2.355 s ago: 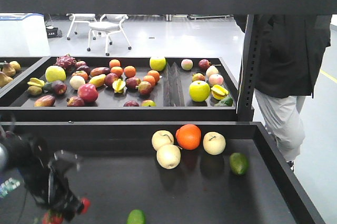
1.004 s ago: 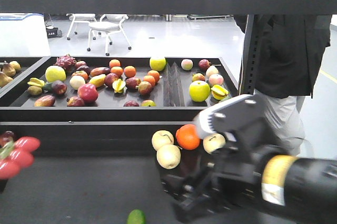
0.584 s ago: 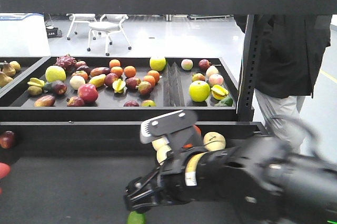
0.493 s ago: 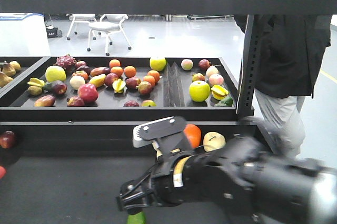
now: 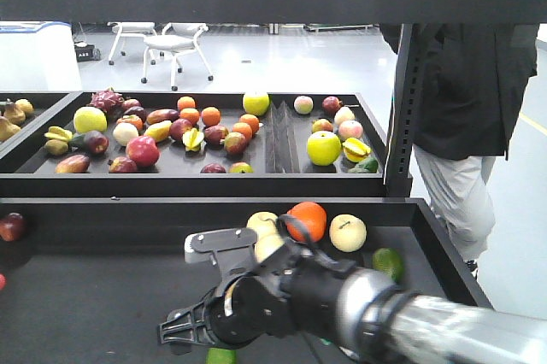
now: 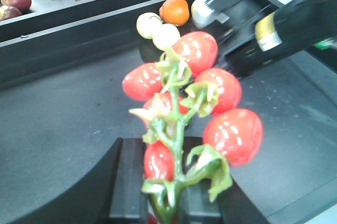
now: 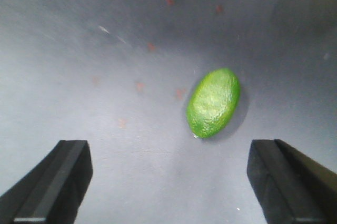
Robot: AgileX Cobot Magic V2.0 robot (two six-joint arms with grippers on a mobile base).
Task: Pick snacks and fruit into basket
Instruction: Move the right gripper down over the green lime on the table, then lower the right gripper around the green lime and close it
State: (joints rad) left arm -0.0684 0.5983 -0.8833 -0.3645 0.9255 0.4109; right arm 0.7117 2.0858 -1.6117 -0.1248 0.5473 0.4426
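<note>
Gripping a red tomato cluster on a green vine (image 6: 179,103), the left gripper (image 6: 164,203) has its black fingers (image 6: 129,182) clenched on the stem, with the bunch upright above the dark lower tray (image 6: 63,129). The right gripper (image 7: 168,148) hangs over the tray floor with its jaws released and spread wide. A green oval fruit (image 7: 213,103) lies flat on the floor just ahead of them, nearer the right-hand finger (image 7: 287,182) and touching neither. In the front view the right arm (image 5: 325,296) reaches across the lower tray, and the green oval fruit sits at the bottom edge just beside the gripper. Behind the arm are a round orange (image 5: 306,220) and pale yellow round fruits (image 5: 347,232) on either side of it, one partly hidden by the arm. A second green oval fruit (image 5: 387,263) lies near the tray's right side. The upper black tray (image 5: 214,183) holds many mixed fruit. A dark red apple (image 5: 10,226) sits at the far left. A person in a black jacket (image 5: 466,91) stands at the right.
</note>
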